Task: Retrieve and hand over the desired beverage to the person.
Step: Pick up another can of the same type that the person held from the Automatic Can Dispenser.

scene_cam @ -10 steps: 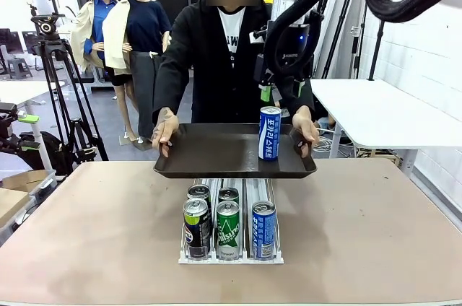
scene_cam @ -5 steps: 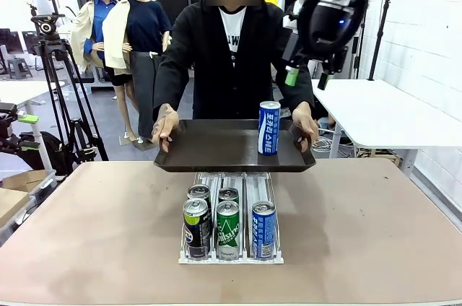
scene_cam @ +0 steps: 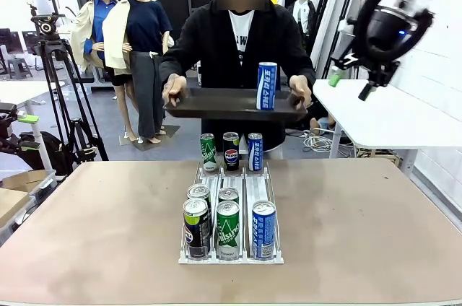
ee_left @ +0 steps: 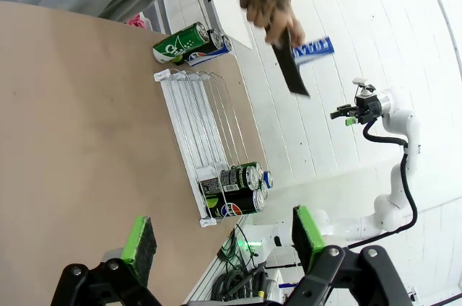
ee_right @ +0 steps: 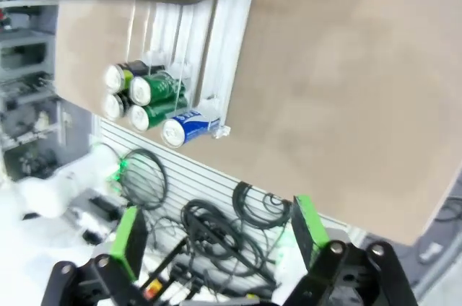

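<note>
High at the right, right hand [scene_cam: 352,84] wide, empty, its arm cut off; left hand [ee_left: 224,239] equally wide, empty.

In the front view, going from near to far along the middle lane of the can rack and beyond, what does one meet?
green can → second can behind it → black Pepsi can at the far end of the rack → black tray, held up → person
</note>
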`<state>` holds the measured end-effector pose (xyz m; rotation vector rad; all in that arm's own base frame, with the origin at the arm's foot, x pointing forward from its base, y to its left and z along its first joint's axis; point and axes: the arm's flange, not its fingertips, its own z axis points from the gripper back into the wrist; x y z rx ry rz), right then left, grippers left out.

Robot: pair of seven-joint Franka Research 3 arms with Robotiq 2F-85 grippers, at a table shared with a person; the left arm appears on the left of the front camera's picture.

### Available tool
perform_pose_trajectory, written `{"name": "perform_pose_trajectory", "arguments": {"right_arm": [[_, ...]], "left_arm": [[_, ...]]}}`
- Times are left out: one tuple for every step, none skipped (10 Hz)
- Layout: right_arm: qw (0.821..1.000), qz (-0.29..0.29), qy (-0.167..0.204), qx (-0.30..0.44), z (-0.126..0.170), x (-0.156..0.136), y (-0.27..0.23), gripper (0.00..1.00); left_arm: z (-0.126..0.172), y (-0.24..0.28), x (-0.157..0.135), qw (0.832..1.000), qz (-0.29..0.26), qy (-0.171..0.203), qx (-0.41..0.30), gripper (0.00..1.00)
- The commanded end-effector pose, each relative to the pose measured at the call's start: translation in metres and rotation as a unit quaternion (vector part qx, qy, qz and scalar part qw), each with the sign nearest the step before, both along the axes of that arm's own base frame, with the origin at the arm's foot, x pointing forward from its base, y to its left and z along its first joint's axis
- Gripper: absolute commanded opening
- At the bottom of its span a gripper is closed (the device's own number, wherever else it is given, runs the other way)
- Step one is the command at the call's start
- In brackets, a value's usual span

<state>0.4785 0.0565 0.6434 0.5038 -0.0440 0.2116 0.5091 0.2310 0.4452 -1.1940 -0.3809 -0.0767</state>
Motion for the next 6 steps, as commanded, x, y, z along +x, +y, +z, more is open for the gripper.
{"name": "perform_pose_trajectory", "arguments": {"right_arm": [[0.998, -0.045, -0.005, 0.037, -0.024, -0.01, -0.041, 1.0], [0.996, -0.061, 0.009, 0.062, -0.037, -0.015, -0.064, 1.0], [0.993, -0.072, 0.014, 0.091, -0.05, -0.016, -0.084, 1.0], [0.988, -0.087, 0.024, 0.121, -0.066, -0.019, -0.105, 1.0], [0.981, -0.092, 0.034, 0.167, -0.084, -0.023, -0.123, 1.0], [0.974, -0.087, 0.032, 0.208, -0.1, -0.031, -0.132, 1.0]], "left_arm": [[0.002, -0.001, 0.001, 1.0, 0.006, 0.003, 0.002, 1.0], [0.002, -0.001, 0.001, 1.0, 0.006, 0.003, 0.002, 1.0], [0.002, -0.001, 0.001, 1.0, 0.006, 0.003, 0.002, 1.0], [0.002, -0.001, 0.001, 1.0, 0.006, 0.003, 0.002, 1.0], [0.002, -0.001, 0.001, 1.0, 0.006, 0.003, 0.002, 1.0], [0.002, -0.001, 0.001, 1.0, 0.006, 0.003, 0.002, 1.0]]}}
